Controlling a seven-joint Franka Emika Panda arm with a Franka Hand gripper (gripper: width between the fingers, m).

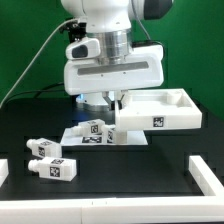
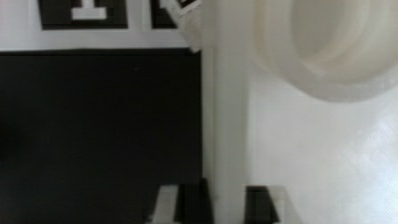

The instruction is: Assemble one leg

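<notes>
In the exterior view my gripper hangs over the left wall of the large flat white square tray-like piece. In the wrist view my gripper has one finger on each side of that wall, shut on it, and the piece shows a round corner socket. One leg, a small white post with tags, lies just left of my gripper in the exterior view. Two more legs lie at the exterior view's front left. The piece is lifted off the table.
The marker board lies on the black table under and beside the nearest leg; its tags show in the wrist view. White bracket rails stand at the front right and front left. A black cable hangs at the exterior view's back left.
</notes>
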